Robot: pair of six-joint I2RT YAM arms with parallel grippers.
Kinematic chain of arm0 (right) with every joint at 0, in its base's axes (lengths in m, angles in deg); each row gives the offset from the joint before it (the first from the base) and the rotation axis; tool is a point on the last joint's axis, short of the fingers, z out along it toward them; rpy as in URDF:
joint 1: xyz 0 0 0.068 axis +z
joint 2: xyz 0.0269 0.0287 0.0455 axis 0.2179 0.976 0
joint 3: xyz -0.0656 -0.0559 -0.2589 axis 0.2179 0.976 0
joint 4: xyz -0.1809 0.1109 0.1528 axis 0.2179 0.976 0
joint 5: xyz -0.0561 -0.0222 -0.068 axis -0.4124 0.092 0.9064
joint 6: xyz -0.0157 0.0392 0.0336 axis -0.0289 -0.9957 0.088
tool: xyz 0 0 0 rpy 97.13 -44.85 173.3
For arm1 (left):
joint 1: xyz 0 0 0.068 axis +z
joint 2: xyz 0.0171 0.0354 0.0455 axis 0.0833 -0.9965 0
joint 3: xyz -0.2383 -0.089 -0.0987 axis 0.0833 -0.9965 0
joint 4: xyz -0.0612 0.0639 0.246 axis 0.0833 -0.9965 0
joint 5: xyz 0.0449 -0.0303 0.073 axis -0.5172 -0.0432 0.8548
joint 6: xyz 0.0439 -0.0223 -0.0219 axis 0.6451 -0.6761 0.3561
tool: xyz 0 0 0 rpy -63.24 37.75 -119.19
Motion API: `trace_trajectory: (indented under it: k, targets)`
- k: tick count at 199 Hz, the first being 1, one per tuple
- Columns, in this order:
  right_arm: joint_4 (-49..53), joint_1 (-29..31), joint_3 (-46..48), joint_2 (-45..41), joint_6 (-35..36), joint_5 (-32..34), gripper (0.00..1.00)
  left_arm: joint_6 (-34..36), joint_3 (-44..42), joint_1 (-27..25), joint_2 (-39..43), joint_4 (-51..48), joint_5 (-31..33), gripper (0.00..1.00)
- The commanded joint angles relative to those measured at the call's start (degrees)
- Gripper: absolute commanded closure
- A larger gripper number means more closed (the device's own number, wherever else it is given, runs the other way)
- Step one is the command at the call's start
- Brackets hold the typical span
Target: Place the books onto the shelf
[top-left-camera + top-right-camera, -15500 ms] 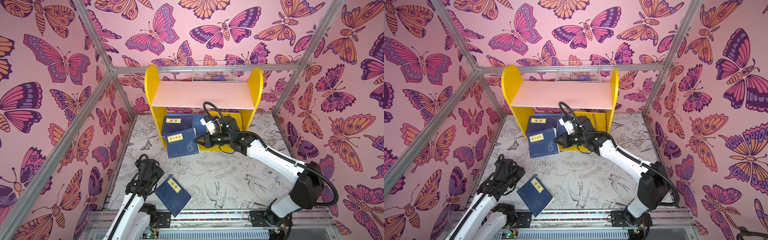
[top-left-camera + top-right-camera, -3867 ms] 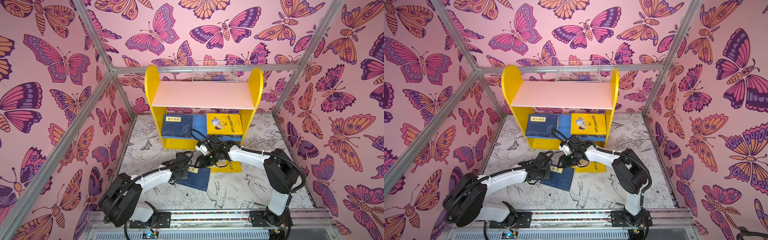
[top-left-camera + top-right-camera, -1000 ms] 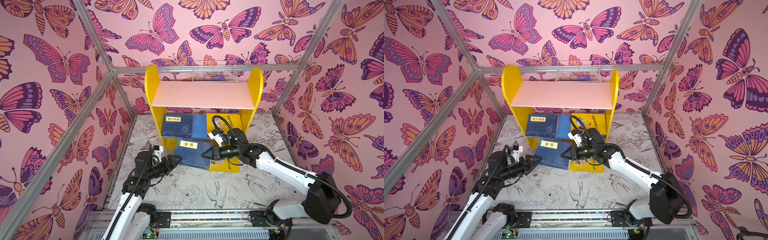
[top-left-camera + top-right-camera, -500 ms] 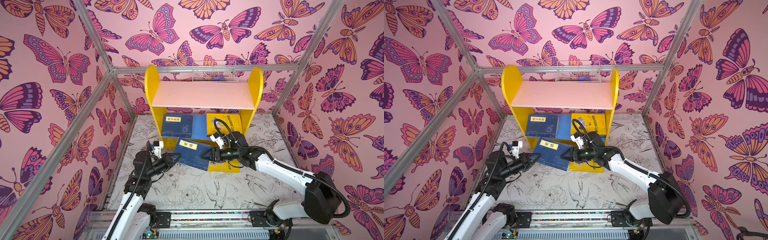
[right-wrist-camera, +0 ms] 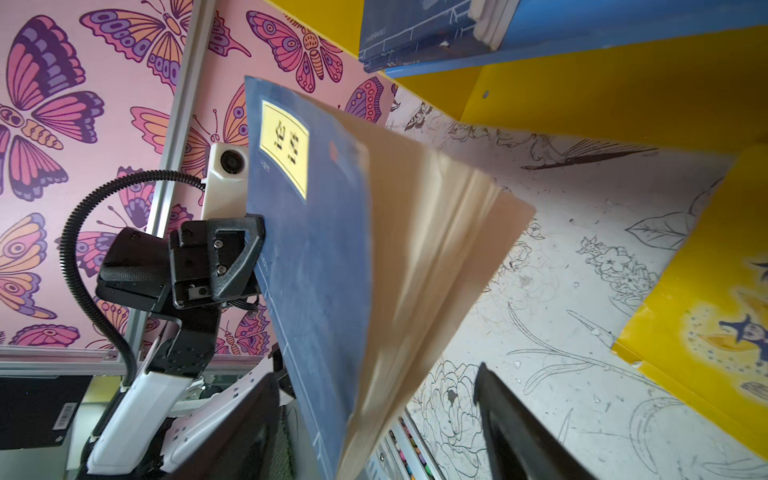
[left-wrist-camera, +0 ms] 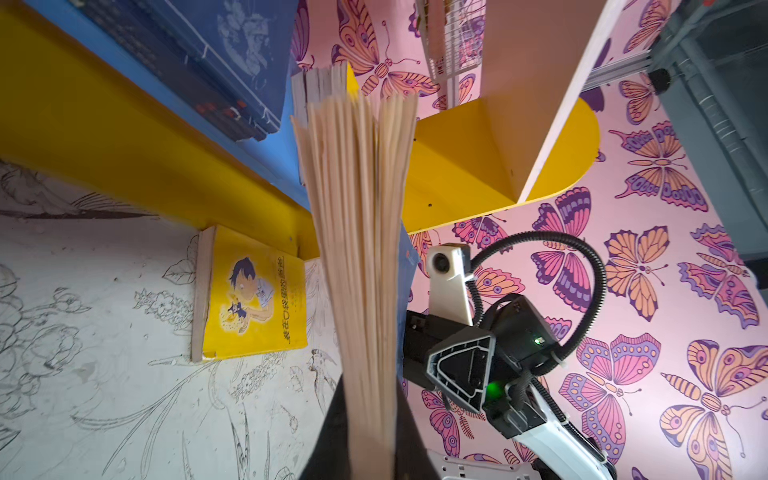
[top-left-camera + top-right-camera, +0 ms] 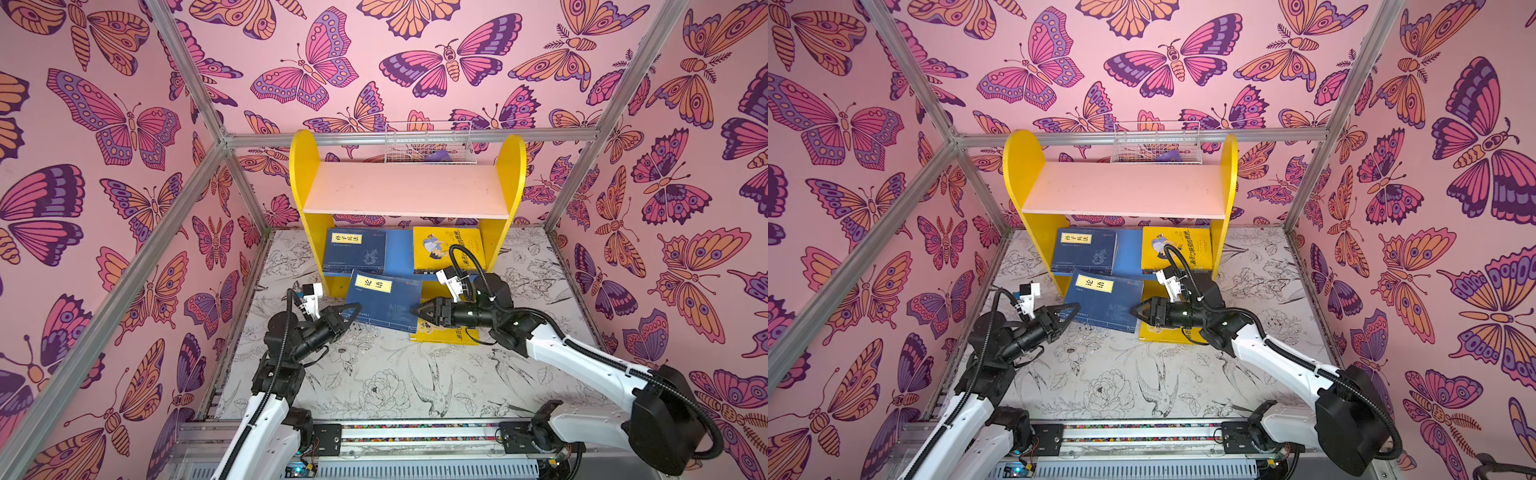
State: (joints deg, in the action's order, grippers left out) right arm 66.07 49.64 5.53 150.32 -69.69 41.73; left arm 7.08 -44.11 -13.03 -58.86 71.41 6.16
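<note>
Navy blue paperback with yellow title label [image 7: 384, 301] hangs tilted just near of the yellow-sided pink-and-blue shelf [image 7: 510, 166], pages fanning loose. Left gripper [image 7: 354, 308] pinches its left edge, and the right gripper [image 7: 417, 312] is spread wide at its right edge.

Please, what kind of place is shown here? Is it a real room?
Probably a robot test cell, not a lived-in room: butterfly-print walls on a bare aluminium frame, a left arm and a right arm mounted on a front rail, and a small yellow shelf with books.
</note>
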Motion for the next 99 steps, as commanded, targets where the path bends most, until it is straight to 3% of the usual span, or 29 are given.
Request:
trace_trajectory:
  k: [1,40,99]
  targets:
    - [-4.9,-0.1,-0.4,-2.3,-0.5,1.1,0.26,-3.8,-0.6,0.3,0.7,8.8,-0.4,1.00]
    - [1.1,-1.3,-2.5,-5.8,4.6,5.6,0.27,-4.2,-1.0,0.3,0.5,8.4,-1.6,1.00]
    - [-4.6,-1.2,-5.4,-0.5,3.5,-0.1,0.30,-4.7,-1.0,0.3,1.3,8.3,-1.9,1.00]
